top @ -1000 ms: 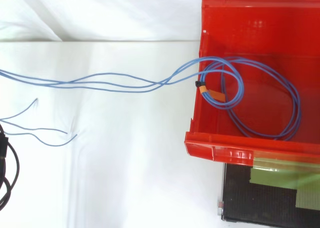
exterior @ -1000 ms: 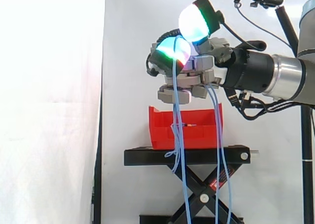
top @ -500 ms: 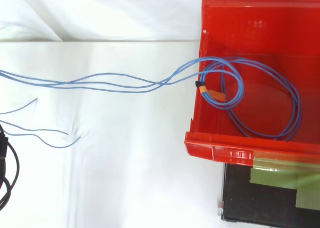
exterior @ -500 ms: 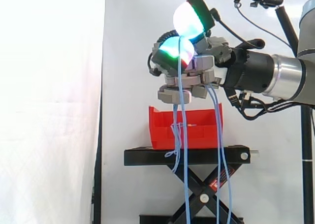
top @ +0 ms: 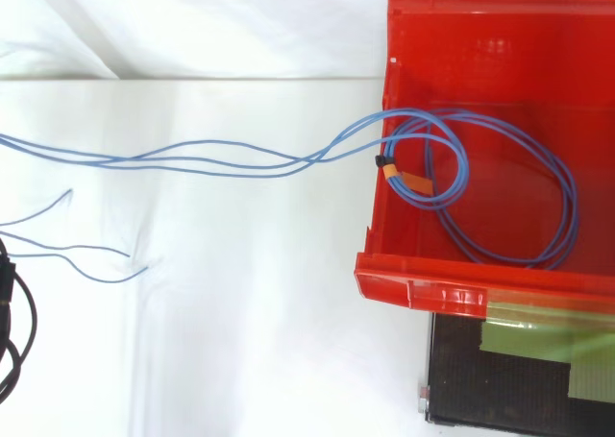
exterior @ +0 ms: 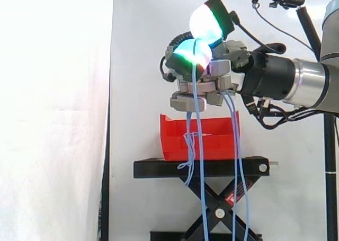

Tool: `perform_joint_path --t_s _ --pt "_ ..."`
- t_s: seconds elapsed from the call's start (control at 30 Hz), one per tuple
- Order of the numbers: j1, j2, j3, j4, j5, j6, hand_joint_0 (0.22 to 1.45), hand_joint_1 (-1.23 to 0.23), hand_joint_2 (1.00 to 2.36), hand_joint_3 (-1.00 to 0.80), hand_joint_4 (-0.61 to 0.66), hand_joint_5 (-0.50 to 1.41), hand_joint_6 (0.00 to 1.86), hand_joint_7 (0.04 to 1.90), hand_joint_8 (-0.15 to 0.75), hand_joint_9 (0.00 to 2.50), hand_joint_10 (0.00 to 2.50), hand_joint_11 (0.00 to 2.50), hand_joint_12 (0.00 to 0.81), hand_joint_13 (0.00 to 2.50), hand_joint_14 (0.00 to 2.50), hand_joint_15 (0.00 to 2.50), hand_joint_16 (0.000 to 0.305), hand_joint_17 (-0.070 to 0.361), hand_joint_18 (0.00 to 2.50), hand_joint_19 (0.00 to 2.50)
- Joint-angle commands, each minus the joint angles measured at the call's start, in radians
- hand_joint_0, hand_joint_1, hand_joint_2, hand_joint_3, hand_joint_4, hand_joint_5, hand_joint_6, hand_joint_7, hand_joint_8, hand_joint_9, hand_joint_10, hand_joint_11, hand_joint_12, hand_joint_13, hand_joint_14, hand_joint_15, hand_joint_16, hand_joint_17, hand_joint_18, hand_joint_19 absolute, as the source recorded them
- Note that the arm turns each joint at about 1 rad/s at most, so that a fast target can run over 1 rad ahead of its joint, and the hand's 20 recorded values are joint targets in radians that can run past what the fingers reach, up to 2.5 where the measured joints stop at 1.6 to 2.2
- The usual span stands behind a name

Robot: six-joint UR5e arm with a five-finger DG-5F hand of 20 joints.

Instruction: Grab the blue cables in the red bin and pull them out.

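My hand point(exterior: 204, 77) is held up away from the red bin point(exterior: 200, 138), its fingers curled round several thin blue cables point(exterior: 197, 119) that hang down past the bin toward the floor. Glowing cyan-green fingertips point(exterior: 189, 54) pinch the strands from the upper left. From above, the blue cables point(top: 231, 157) run from the left edge over the wall of the red bin point(top: 404, 288). Inside it a loop of cable point(top: 519, 202) still lies coiled on the floor, bound by an orange tie point(top: 404, 177). Loose cable ends point(top: 91, 259) dangle at the left.
The bin sits on a black scissor-lift stand point(exterior: 204, 169) before a white curtain. In the top view the stand's black top with green tape point(top: 538, 360) shows below the bin.
The fingertips have shifted slightly about the cables, and the hanging strands and loose ends have swayed a little. The coil in the bin has not moved.
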Motion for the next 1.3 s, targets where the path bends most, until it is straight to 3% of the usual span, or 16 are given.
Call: perform_joint_path --t_s 0.0,0.3,1.1,1.27 --pt "0.000 0.000 -0.001 0.000 0.000 0.000 0.82 -0.93 1.00 -1.00 0.24 1.16 0.00 0.86 0.249 1.76 0.01 1.92 0.352 1.47 0.87 1.31 0.040 0.089 1.14 1.30" --pt "0.000 0.000 -0.001 0.000 -0.002 0.000 0.89 -0.96 1.00 -1.00 0.28 1.06 0.24 0.78 0.250 1.74 0.01 1.93 0.350 1.46 0.85 1.34 0.039 0.088 1.13 1.30" --pt "0.000 0.000 0.001 0.000 0.000 0.002 0.96 -1.01 1.00 -0.99 0.26 1.01 0.37 0.73 0.257 1.71 0.00 1.94 0.350 1.44 0.87 1.33 0.039 0.088 1.11 1.32" --pt "0.000 0.000 -0.001 0.000 0.000 0.002 0.97 -1.02 1.00 -0.94 0.25 0.97 0.47 0.68 0.261 1.70 0.00 1.93 0.355 1.44 0.88 1.31 0.039 0.087 1.11 1.32"
